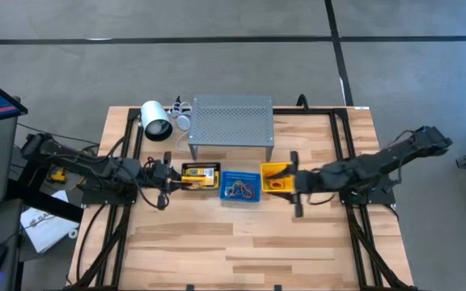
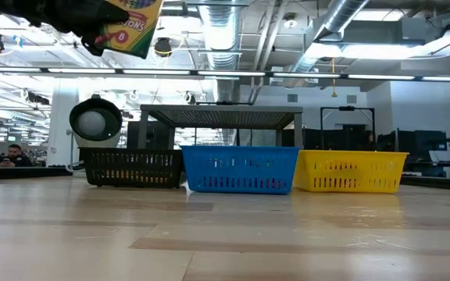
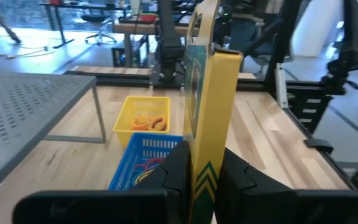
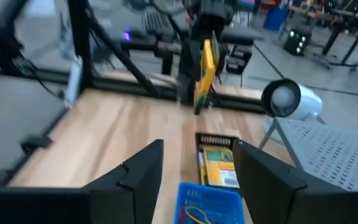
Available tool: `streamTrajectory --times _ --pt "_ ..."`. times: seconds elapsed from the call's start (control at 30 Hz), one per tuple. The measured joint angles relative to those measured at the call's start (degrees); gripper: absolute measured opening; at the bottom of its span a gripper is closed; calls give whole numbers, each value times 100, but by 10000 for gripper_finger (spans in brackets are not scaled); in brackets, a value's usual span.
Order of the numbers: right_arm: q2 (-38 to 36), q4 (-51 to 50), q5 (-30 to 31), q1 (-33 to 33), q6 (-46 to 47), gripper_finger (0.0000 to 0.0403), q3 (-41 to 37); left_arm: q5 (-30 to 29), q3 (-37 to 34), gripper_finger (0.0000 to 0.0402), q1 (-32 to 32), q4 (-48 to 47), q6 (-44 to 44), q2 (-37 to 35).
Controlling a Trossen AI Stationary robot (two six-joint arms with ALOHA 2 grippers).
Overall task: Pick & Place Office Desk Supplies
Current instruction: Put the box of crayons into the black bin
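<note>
Now left gripper [image 3: 202, 180] clamps crayon pack [image 3: 211, 106] upright above table; right gripper [image 4: 194, 165] open, empty.

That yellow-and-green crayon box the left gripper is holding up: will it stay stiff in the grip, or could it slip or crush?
The flat yellow-and-green cardboard crayon box sticks straight out from the left gripper, so it is probably stiff and light. The fingers pinch only its near side edge, so it could pivot. Thin card may dent under a hard squeeze.
</note>
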Motion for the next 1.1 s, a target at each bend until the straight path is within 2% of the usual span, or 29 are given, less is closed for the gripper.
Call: streamTrajectory --times 0.17,0.27,0.47,0.7,0.87,1.1 --pt "-876 351 -94 344 135 188 -569 792 0 35 522 -3 45 -74" --pt "-1243 324 -93 535 133 188 -807 1037 -105 32 792 -22 30 -74" --pt "-1825 554 -85 771 134 188 -1429 1088 -433 35 1229 -133 -283 -70" --pt "-2452 1150 166 742 128 188 -2283 1086 -439 34 1568 -524 -427 10" --pt "-2846 1551 322 755 155 188 -2883 1081 -442 33 1811 -565 -431 420" --pt "-3383 1984 324 751 137 188 -3431 1250 -303 35 1997 -574 -543 1364"
